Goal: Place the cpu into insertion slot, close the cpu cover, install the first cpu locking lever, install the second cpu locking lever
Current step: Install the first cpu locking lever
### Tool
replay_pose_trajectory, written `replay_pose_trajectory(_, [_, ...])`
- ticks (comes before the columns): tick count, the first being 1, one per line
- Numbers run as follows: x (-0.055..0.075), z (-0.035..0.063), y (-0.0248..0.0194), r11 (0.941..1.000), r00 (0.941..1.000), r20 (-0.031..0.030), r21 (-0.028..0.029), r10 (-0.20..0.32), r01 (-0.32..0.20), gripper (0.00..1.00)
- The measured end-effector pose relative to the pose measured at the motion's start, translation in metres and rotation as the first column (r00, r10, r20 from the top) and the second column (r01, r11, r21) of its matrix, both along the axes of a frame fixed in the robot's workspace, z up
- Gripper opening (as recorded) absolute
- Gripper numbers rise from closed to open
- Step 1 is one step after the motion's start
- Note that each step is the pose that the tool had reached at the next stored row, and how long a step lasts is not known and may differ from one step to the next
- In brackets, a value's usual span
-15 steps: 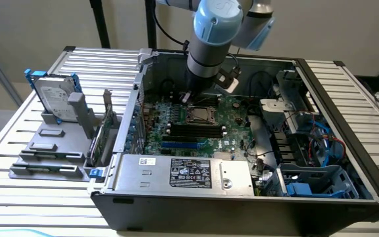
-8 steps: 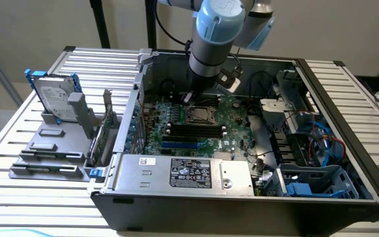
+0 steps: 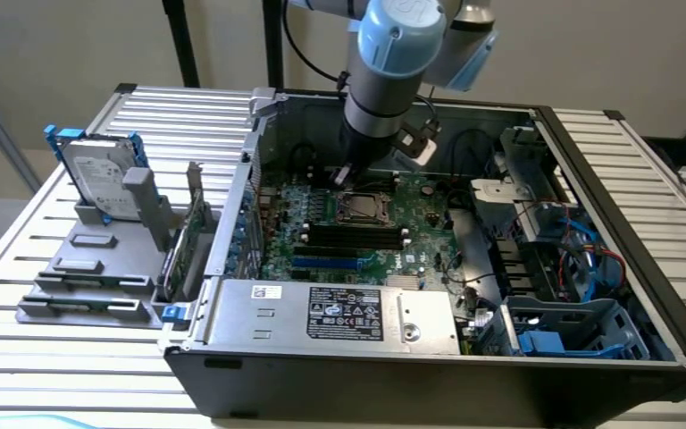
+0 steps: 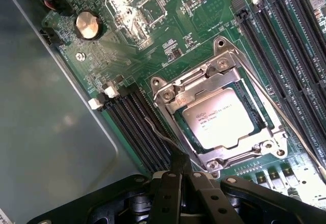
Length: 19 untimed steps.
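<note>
Jaws stand clenched, black and pressed tight together, low over the green motherboard (image 4: 198, 25) in the wrist view. A thin bent wire locking lever (image 4: 160, 132) runs up to their tips; whether it is pinched or only touched is hard to make out. Just beyond the tips lies the small square cpu with a pale silvery top (image 4: 219, 118), seated in the metal-rimmed insertion slot (image 4: 253, 113). The thin silvery cpu cover frame (image 4: 224, 79) lies flat around it. A second wire lever (image 4: 293, 132) runs along the socket's far side, beside long black memory slots (image 4: 285, 46). A round silvery coin battery (image 4: 87, 24) sits well apart.

In the exterior view the open black computer case (image 3: 439, 384) lies on a desk of pale slatted metal (image 3: 69, 357), before a plain pale wall (image 3: 81, 45). The grey and light-blue arm (image 3: 397, 54) hides the board behind it. A silvery hard drive in a blue frame (image 3: 96, 174) stands upright at the exterior view's left.
</note>
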<state>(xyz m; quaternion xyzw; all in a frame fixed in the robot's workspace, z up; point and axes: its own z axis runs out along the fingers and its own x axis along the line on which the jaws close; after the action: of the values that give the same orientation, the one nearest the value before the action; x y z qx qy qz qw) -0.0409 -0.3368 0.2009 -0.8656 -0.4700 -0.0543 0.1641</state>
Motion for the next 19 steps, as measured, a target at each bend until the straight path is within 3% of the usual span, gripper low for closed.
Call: replay_pose_trajectory(19, [0.011,-0.0010,0.0047,0.9999,1.0000,-0.0013,-0.0171,-0.002,0.002,0.11])
